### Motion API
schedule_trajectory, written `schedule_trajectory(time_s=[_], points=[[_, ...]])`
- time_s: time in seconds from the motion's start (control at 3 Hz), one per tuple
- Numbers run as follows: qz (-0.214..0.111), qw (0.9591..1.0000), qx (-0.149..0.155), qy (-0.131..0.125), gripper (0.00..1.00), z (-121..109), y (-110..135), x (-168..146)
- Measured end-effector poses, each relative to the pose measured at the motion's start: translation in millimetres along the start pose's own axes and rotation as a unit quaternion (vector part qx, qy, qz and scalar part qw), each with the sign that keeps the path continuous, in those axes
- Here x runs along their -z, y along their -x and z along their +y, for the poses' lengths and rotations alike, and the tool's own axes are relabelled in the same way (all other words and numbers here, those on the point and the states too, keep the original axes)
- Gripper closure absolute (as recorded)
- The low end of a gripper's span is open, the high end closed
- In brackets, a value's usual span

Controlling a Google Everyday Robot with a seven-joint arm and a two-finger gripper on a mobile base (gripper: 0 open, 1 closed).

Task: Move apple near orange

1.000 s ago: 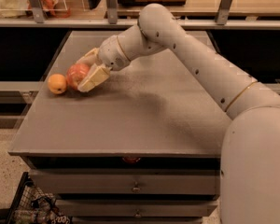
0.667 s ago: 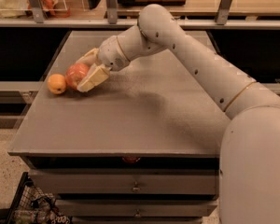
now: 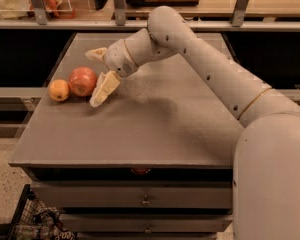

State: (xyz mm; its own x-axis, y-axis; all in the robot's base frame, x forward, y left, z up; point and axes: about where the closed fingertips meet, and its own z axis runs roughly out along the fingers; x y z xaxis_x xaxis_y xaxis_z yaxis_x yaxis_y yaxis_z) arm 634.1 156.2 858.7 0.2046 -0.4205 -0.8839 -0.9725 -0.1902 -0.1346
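Hand since earlier frame: fingers spread wider, eased back right off fruit. Now apart, clamped on nothing.

- apple: on desk, far-left part, just left of hand, at mouth of open fingers; near finger alongside its right flank, contact uncertain
- orange: immediately left of apple, touching or nearly so
- judgement: placement looks done; clear exit for hand is rightward
- no labels or writing readable

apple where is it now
In the camera view, the apple is on the table's left side, orange beside it on the left, open gripper at its right.
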Motion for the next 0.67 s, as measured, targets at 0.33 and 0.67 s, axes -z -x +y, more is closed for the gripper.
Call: schedule_trajectory(time_s=[0.33, 0.67], points=[[0.000, 1.0000, 0.000, 0.002, 0.00, 0.2, -0.2, 0.5], [0.015, 0.9999, 0.004, -0.006, 0.00, -0.2, -1.5, 16.7]])
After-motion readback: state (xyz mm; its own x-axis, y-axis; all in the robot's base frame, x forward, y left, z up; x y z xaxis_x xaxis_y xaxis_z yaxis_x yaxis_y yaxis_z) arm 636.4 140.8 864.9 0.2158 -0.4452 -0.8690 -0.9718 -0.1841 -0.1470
